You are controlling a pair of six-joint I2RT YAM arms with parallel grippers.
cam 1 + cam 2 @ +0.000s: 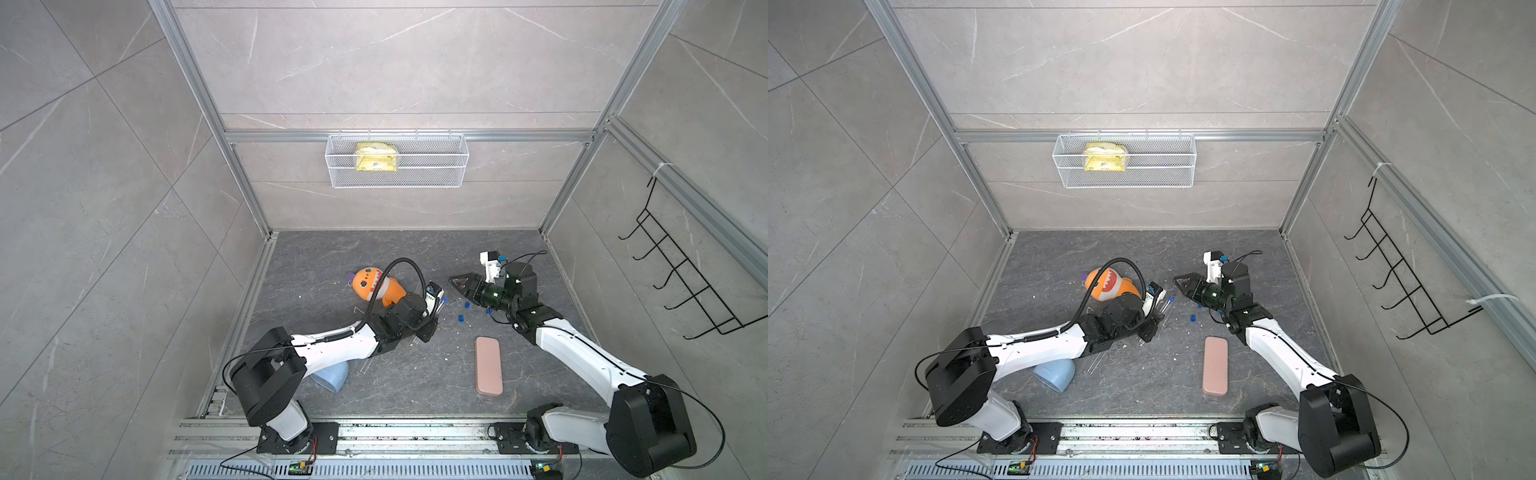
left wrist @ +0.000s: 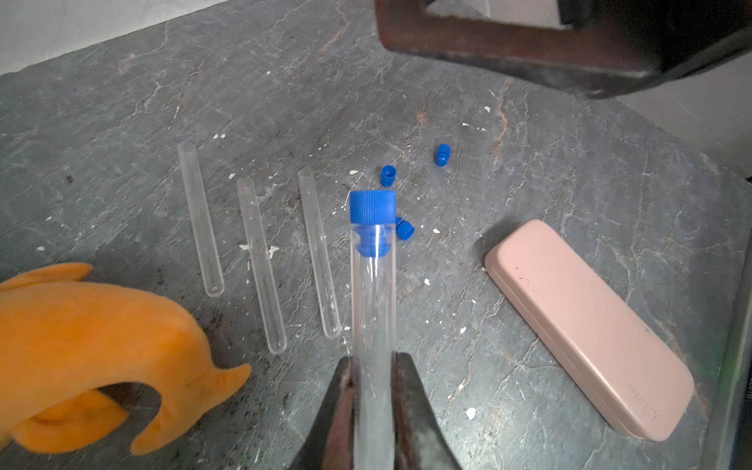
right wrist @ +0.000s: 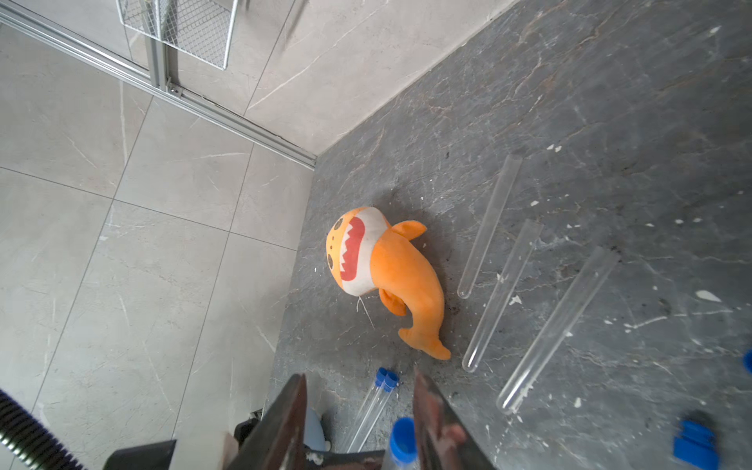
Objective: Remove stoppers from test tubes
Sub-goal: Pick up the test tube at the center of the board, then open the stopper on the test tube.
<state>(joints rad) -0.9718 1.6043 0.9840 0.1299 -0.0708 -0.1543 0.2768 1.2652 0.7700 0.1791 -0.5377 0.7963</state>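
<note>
The test tube [image 2: 373, 309] clamped in my left fingers [image 2: 409, 390] runs straight out from them, stopper [image 2: 372, 206] at its far end, toward my right fingers [image 3: 431, 415], which stand apart, empty. Three bare tubes [image 2: 260, 264] lie alongside on the table [image 2: 529, 171]; loose stoppers [image 2: 388, 175] lie beyond, a pink case [image 2: 586, 325] off to one side.

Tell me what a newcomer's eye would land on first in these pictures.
The orange shark plush lying on the dark tabletop by the left arm grabs the eye first. Next comes the bright blue stopper capping the clear test tube clamped in the left pincer, with the pink case lying flat near the right arm.
</note>
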